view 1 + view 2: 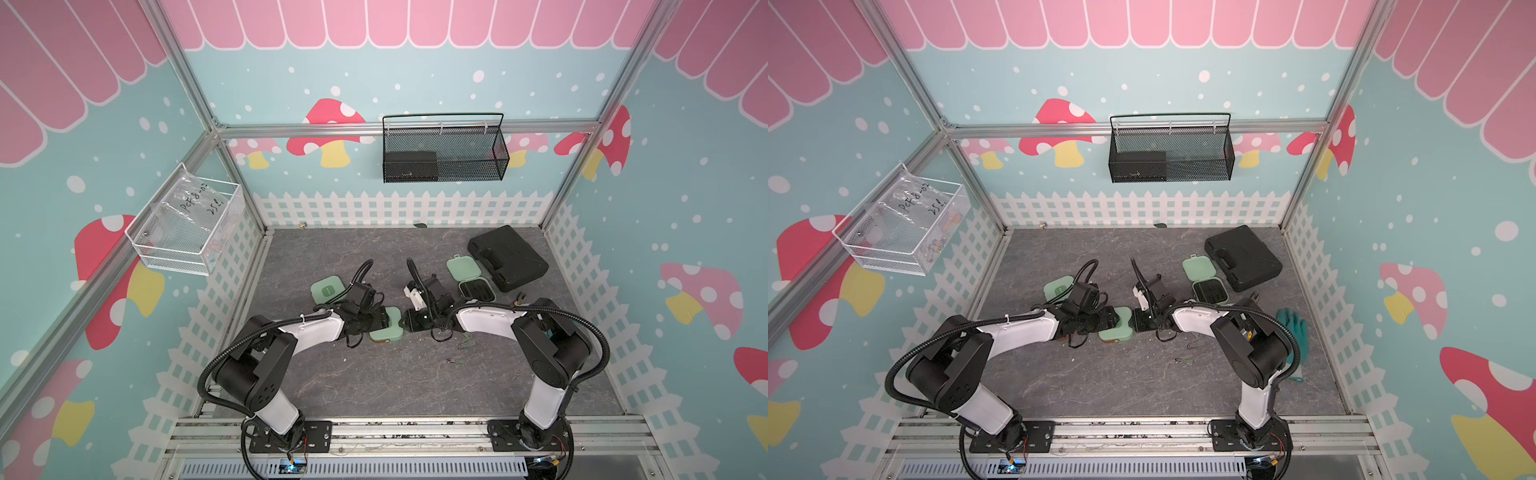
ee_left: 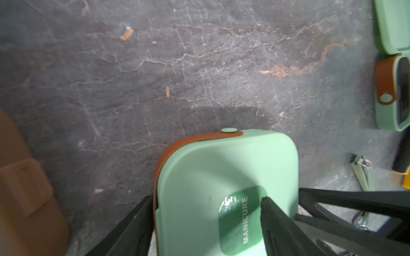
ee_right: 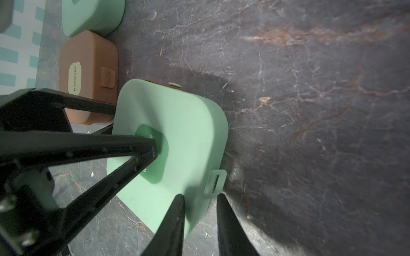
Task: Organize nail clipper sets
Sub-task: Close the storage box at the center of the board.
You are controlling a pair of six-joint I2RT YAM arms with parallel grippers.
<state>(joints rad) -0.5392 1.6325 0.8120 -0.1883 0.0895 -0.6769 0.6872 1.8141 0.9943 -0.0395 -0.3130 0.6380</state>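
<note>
Mint-green plastic case (image 3: 188,124) is lying between your two tools. Your left gripper (image 2: 204,199) is standing wide, one tip pressing the lid. Your right gripper (image 3: 199,196) is narrowly straddling the latch tab (image 3: 215,182), grip unclear. Likely light, stiff, smooth: you should be taking its edges.

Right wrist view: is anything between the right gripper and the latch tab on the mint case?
Nothing visible. The latch tab on the mint case lies just ahead of the right gripper, with only bare lid edge between. The left gripper has a finger over the label, farther back and clear of the tab.
</note>
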